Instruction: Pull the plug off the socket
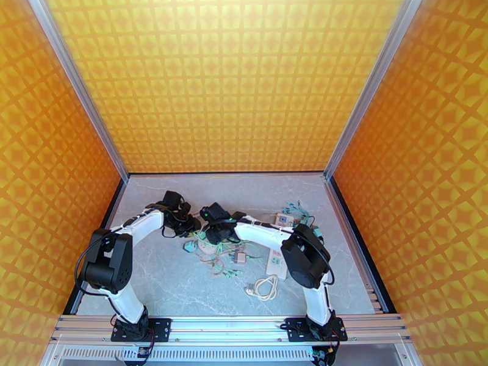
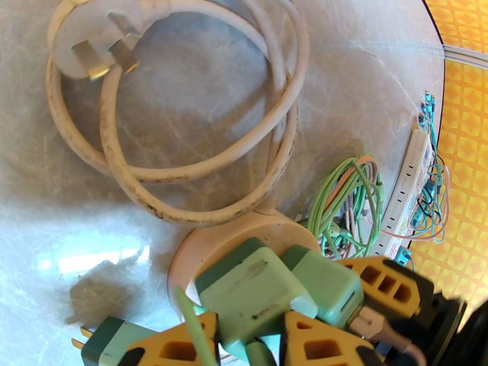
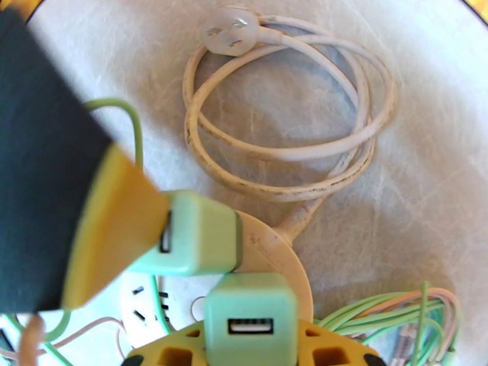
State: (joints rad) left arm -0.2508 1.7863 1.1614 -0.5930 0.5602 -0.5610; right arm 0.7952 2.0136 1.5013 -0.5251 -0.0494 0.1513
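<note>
I have both arms bent in over the middle of the desk, and they meet at a round cream socket. The long white power strip lies off to the right of it. From overhead the strip passes under my right forearm, and thin blue-green leads trail along its far end.

The left gripper is closed on a pale green plug, with one yellow finger pressed against each side of the block. From the right wrist I can see one of those fingers flat against the face that has the USB slot. The plug sits over the rim of the round socket, but I cannot tell whether its prongs are seated.

The right gripper is clamped on a second green plug, just beside the first and touching it. This one's USB port faces the right wrist camera. It also sits over the round socket, and its prongs are hidden.

The socket's white cord leaves the disc on the far side and lies in a loose coil on the desk, ending in a white three-pin plug with its pins up. A dark green plug lies loose on the desk near the left gripper with its prongs bare. A bundle of green cables sits between the round socket and the power strip
</note>
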